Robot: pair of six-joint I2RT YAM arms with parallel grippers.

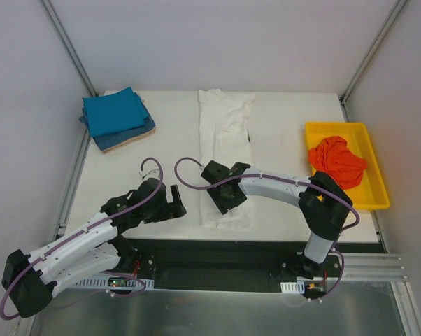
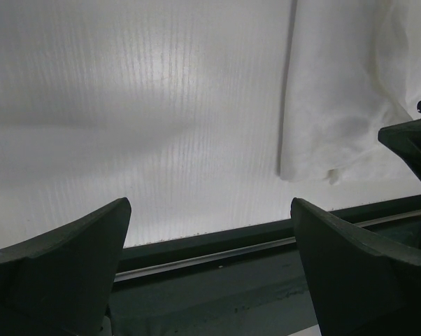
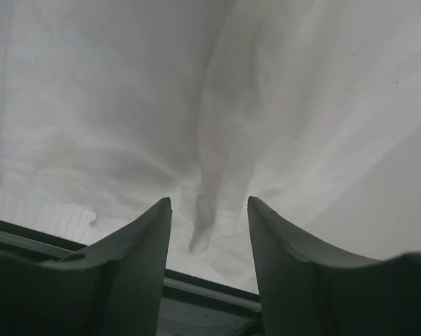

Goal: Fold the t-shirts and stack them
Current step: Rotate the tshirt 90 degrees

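– Left gripper (image 1: 170,201) first, since it sits closest: what is it doing?
– Hanging spread wide with nothing in it, over bare table (image 1: 161,143) just left of the near corner of the white shirt (image 1: 224,140).
– And the right gripper (image 3: 209,203)?
– Down on the near end of the white shirt, fingers half-spread astride a small raised ridge of cloth. A gap shows on either side of the ridge, so I would not call it a pinch.
– How will that shirt handle?
– Light, thin and limp, I judge. It lies as a long narrow strip running away from the arms, creased and lumpy at its far end. It will sag and drag rather than hold a shape, so the near hem looks the place to take it, one corner per gripper, biting through all the layers.
– Slippery?
– Matte knit on a faintly ribbed white surface; I expect it to slide easily.
– Beyond it?
– Far left of the white shirt, teal shirts (image 1: 116,115) sit folded square in a stack, with the edge of a tan shirt (image 1: 135,138) showing beneath. To its right, an orange-red shirt (image 1: 336,162) lies crumpled in a hard, glossy yellow tray (image 1: 361,134).
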